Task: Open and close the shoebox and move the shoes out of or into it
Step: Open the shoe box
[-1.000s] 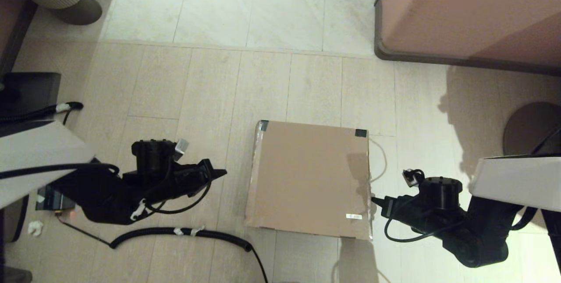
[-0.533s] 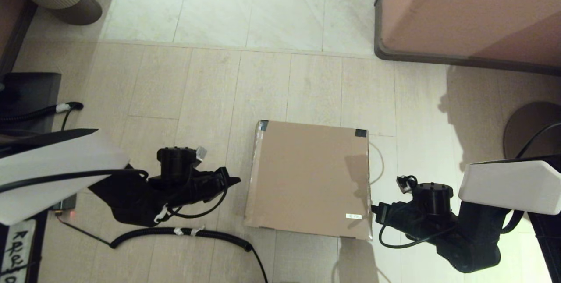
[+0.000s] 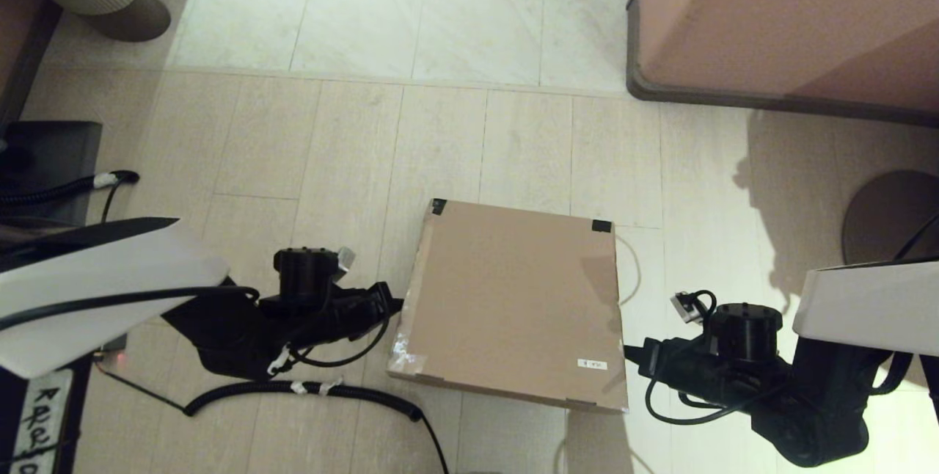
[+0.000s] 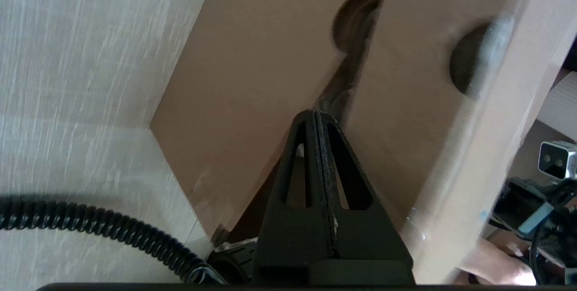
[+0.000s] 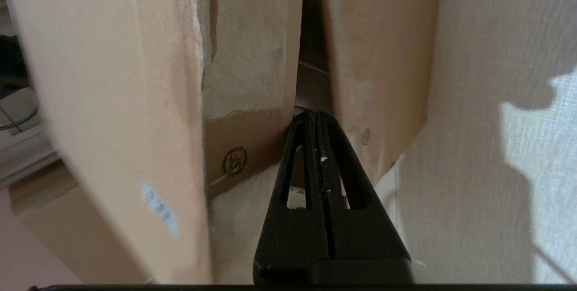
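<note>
The brown shoebox [image 3: 513, 298] stands on the floor in the middle, its lid raised a little at the near edge, black tape on the two far corners. My left gripper [image 3: 398, 304] is shut, its tip against the box's left side. In the left wrist view the left gripper [image 4: 314, 113] points into the gap between the box wall [image 4: 243, 70] and the lid's side flap [image 4: 419, 115]. My right gripper [image 3: 628, 351] is shut at the box's right side. The right gripper [image 5: 313, 113] likewise points into the slit under the lid flap [image 5: 252, 56]. The shoes are hidden.
A large pinkish-brown furniture block [image 3: 785, 19] fills the far right. A coiled black cable [image 3: 308, 388] lies on the floor near the left arm. A thin white cord [image 3: 640, 268] loops beside the box's right side. A round dark base [image 3: 888, 213] sits at far right.
My left gripper has moved right up to the box's left side. The lid's near edge has lifted and the lid now looks wider and tilted. The right gripper stays at the right side.
</note>
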### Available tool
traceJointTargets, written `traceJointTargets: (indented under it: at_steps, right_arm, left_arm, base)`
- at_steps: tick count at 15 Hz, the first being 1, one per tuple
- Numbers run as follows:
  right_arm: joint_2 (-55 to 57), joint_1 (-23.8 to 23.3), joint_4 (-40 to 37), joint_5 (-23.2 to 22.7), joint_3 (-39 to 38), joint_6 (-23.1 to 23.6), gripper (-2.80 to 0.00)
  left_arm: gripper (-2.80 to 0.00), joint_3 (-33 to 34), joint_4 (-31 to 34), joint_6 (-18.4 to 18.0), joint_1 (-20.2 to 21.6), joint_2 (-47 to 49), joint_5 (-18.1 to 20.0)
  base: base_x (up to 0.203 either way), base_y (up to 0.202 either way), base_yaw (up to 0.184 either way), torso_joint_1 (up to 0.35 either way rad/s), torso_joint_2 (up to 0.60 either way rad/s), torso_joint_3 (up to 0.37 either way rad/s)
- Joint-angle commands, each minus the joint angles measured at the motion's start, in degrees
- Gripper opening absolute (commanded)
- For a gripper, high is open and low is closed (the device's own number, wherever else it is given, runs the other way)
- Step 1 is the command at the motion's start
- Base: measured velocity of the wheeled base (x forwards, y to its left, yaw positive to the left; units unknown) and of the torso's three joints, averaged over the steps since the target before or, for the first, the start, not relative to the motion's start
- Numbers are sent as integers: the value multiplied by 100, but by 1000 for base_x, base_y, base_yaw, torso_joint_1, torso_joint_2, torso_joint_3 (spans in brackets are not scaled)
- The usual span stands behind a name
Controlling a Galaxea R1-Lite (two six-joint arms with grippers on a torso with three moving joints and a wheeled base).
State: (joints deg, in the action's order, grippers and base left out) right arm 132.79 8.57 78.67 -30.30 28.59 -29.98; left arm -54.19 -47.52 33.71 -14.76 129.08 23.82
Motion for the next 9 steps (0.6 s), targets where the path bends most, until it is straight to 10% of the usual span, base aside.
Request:
traceJointTargets:
  at_steps: [1,9]
  right_arm:
    - [-206,-12,52,-20,-92,-17,-280]
    - [-1248,-74,-146,-19,-394,-250,-280]
  left_arm:
    - [-280,-4,-25,24,6,-270,-40]
    - [-280,-28,226,456,-69,-1231,-142]
  base:
    - [0,0,0,0,0,0]
    - [0,0,0,0,0,0]
